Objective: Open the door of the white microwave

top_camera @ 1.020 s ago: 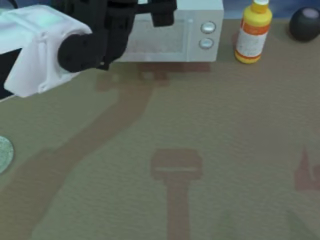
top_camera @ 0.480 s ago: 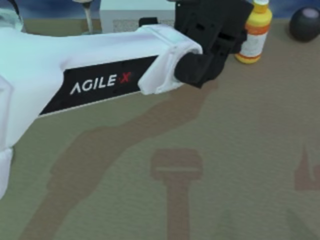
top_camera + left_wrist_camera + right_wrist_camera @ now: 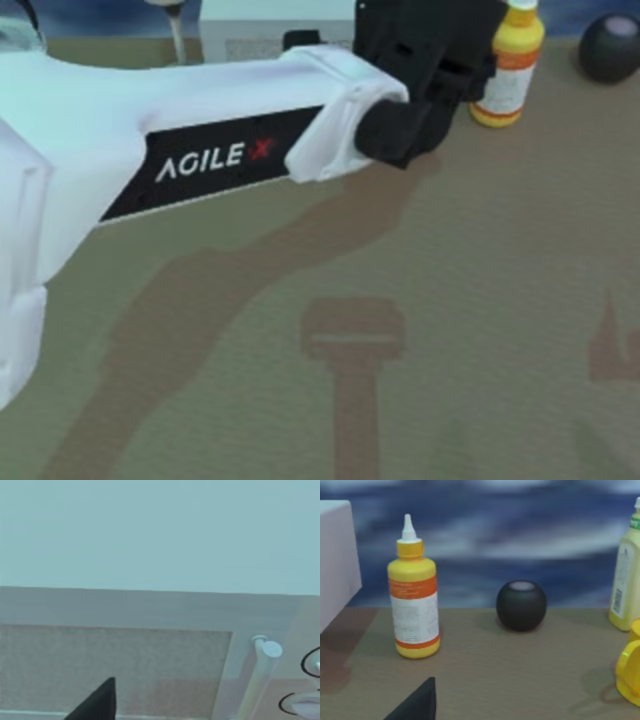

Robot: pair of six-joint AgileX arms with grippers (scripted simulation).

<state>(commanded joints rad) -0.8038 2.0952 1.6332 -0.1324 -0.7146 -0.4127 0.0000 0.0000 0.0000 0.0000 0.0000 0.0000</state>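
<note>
The left end effector (image 3: pixel 430 70) hung in front of the white microwave (image 3: pixel 270 40) at the far edge of the worktop (image 3: pixel 480 300), its black body hiding most of the oven's front in the top view. Whether its fingers were apart or together could not be told; the left wrist view showed only one dark fingertip (image 3: pixel 97 702). Directly ahead of it, close up, lay the door (image 3: pixel 115 670) with its speckled grey window, and just to one side of that the upright pale bar handle (image 3: pixel 260 680), with the edges of the two knobs (image 3: pixel 310 685) beyond.

The main risk, as I judged it, was a missed handle: the end effector seemed lined up more with the window than with the bar, so a closing or pulling move could slide off flat glass, or shove the whole oven back instead of swinging the door. A pull not following the door's arc could also slip off the bar.

Just beside the end effector, on its right, stood a yellow squeeze bottle (image 3: pixel 508 65), near enough to be knocked over by the wrist. A dark sphere (image 3: pixel 608 45) sat farther right. The right end effector was out of the top view; its wrist camera showed the bottle, the sphere, another pale bottle (image 3: pixel 626 575) and a yellow cup (image 3: pixel 630 672).
</note>
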